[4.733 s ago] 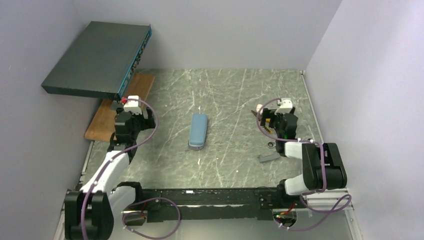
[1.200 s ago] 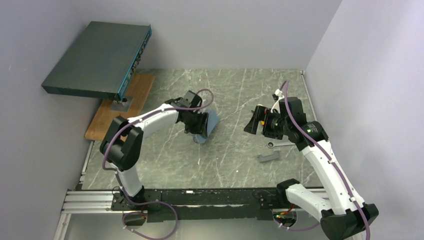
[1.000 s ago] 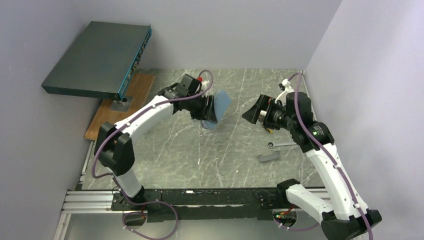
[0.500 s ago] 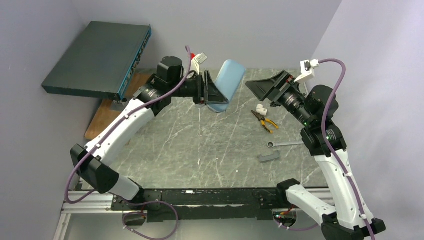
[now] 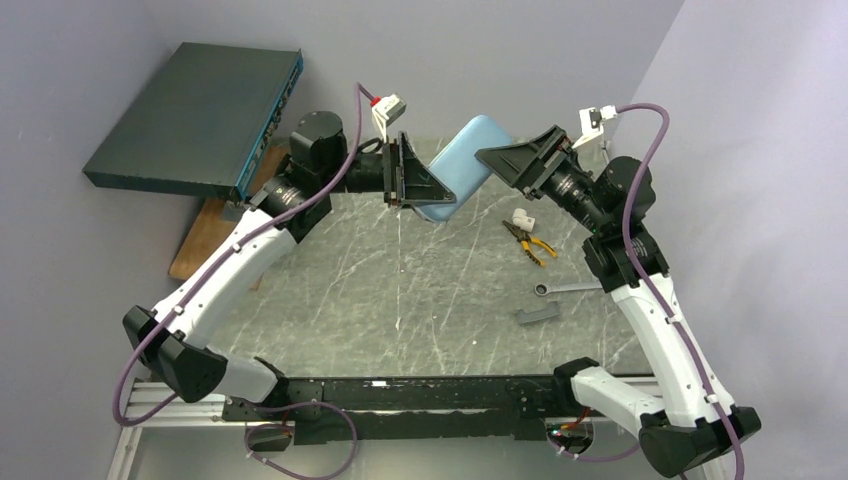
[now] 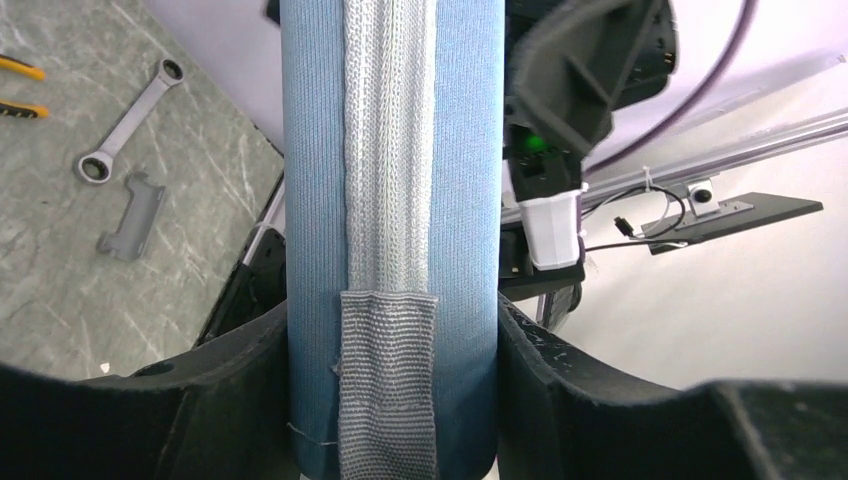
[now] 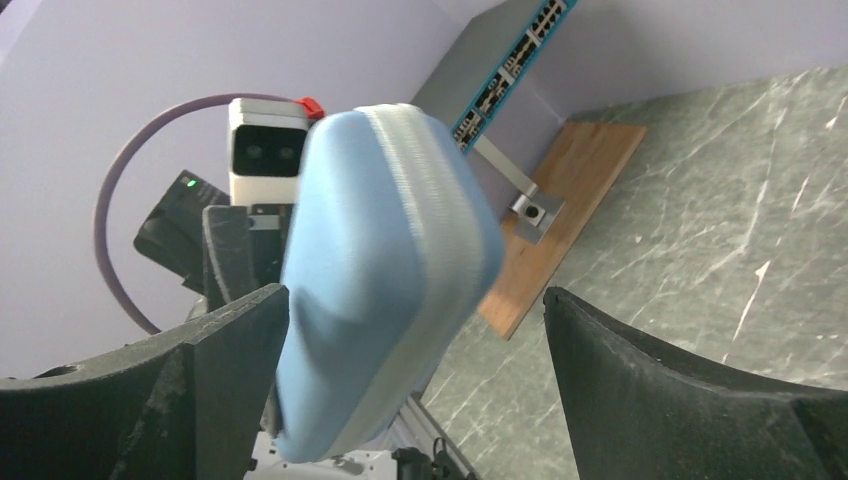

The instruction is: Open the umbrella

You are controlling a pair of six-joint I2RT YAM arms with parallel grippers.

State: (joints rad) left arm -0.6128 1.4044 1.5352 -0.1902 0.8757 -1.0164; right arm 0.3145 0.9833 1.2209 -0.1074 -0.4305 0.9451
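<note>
The umbrella [image 5: 463, 163] is a flat light-blue oblong pouch, held high above the table. My left gripper [image 5: 428, 197] is shut on its lower end. In the left wrist view the umbrella [image 6: 392, 200] fills the gap between my fingers [image 6: 235, 390], a grey woven strap running down its middle. My right gripper [image 5: 492, 157] is open at the umbrella's upper end. In the right wrist view the umbrella's rounded end [image 7: 385, 270] sits between the spread fingers [image 7: 225, 370], close to the left one and well apart from the right one.
A large dark teal flat box [image 5: 195, 115] stands on a post over a wooden board [image 5: 215, 235] at the back left. Pliers [image 5: 527, 240], a wrench [image 5: 565, 288] and a grey bracket [image 5: 537, 315] lie on the marble table [image 5: 400, 300] to the right.
Both arms have risen. The left gripper carried the pouch higher and to the right. The right gripper moved left, so its open fingers now flank the pouch's upper end.
</note>
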